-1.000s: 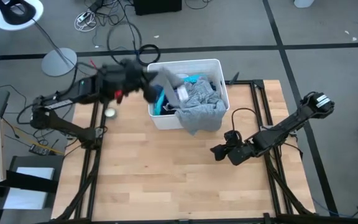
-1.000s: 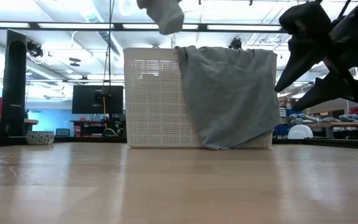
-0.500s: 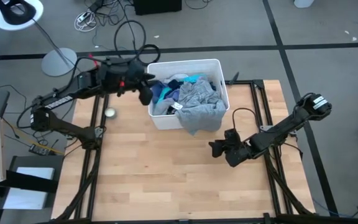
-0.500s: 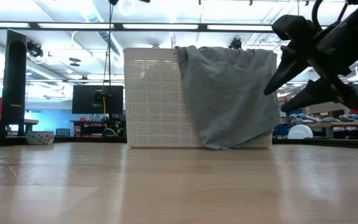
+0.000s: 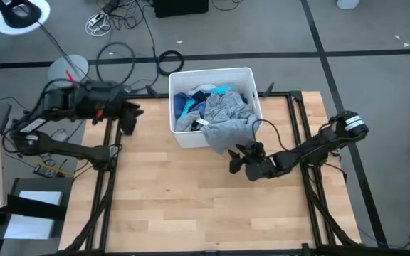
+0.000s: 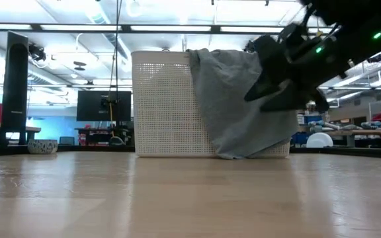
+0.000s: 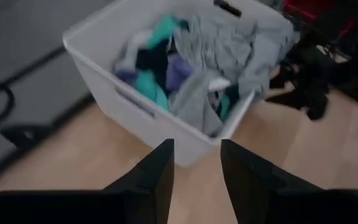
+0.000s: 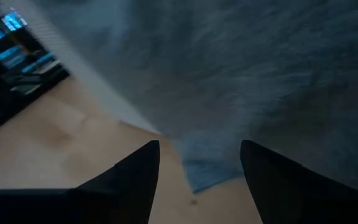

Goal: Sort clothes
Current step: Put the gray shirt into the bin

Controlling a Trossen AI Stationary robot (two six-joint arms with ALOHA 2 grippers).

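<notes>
Looks like the pick-up step: right tool [image 5: 235, 161] sits low in front of the bin [image 5: 245, 74], fingers spread wide and empty, aimed at the grey t-shirt [image 5: 223, 132] draped over the bin's front wall. Next it needs to push in and pinch that hanging hem. Left tool [image 5: 128, 121], open and empty, waits left of the bin; the other clothes [image 5: 194, 105] are piled inside.

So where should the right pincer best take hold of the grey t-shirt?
Probably the flap of the grey t-shirt hanging outside the white bin, near its bottom edge. It drapes free down the bin's front wall, so the open right pincer can close on it from the table side.
</notes>
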